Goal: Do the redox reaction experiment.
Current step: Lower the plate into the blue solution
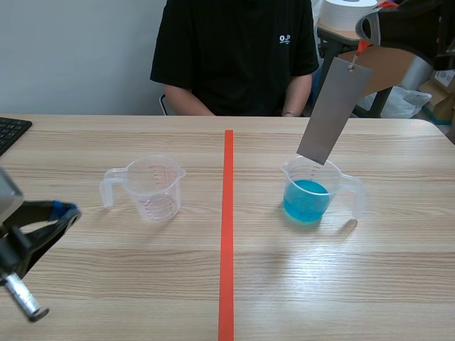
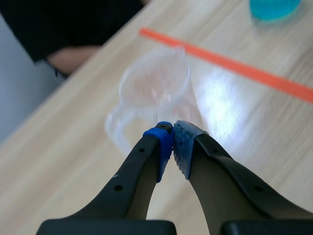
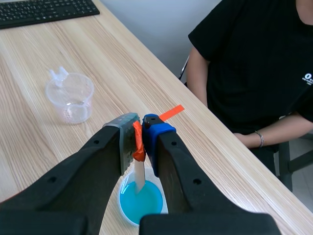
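We see the right end effector [image 3: 139, 132] raised over the tabletop's [image 1: 142, 284] right half, its fingers clamped on the orange-red tab [image 3: 138, 143] of a flat grey metal strip [image 1: 333, 110]. The strip hangs tilted, its lower end at the mouth of the clear plastic measuring cup of blue liquid [image 1: 307, 200]. Across the orange-red tape line [image 1: 227, 234], toward the left edge, stands an empty clear plastic measuring cup [image 1: 153, 186]. The left end effector [image 2: 172, 142] sits low by the near left corner, pads pressed together on nothing.
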`<state>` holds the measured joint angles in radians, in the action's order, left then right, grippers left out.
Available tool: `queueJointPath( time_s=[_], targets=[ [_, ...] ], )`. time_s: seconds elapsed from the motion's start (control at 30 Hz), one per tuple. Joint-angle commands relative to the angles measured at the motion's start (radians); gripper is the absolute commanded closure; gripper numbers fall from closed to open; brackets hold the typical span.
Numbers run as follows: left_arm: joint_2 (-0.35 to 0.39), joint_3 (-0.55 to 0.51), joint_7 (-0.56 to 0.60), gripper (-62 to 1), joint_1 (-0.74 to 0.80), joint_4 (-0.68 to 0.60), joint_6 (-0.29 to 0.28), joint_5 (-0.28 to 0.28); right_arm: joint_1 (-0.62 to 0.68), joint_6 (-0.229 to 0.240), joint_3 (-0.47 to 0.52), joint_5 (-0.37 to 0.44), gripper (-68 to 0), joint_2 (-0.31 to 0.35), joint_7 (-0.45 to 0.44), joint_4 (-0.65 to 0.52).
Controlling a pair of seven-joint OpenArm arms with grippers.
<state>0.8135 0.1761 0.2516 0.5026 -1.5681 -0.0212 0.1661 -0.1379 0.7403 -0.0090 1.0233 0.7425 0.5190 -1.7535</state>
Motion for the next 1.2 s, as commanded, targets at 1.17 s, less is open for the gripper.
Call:
queueJointPath(
  time_s=[1.17],
  targets=[
    [-0.481,-0.289,-0.04,-4.7,0.547,0.013,0.008,0.04,-0.021,0.005,-0.212,-0.303,-1.5,-0.031,-0.399,0.292]
  ],
)
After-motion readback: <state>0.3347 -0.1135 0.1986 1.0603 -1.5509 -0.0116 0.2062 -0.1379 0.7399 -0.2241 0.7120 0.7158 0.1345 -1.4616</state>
